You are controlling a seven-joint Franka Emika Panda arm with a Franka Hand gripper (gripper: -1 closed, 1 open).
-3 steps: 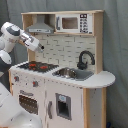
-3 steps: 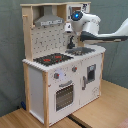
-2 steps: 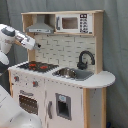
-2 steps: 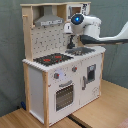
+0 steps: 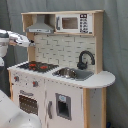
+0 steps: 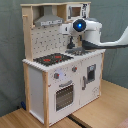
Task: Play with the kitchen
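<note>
presumably still in the approach step, the tool [image 5: 33, 44] hovers above the kitchen [image 5: 75, 107] hob [image 5: 37, 65], its opening impossible to tell, and next must descend toward something to touch.

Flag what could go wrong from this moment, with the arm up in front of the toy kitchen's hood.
1. The claw sits well out in front of the grey hood and the pegboard back; a careless move could knock either.
2. Dropping straight down would land it on the red-ringed hob rather than on anything graspable.
3. In the second exterior view the arm's body hides part of the sink, so contact there would go unseen.
</note>
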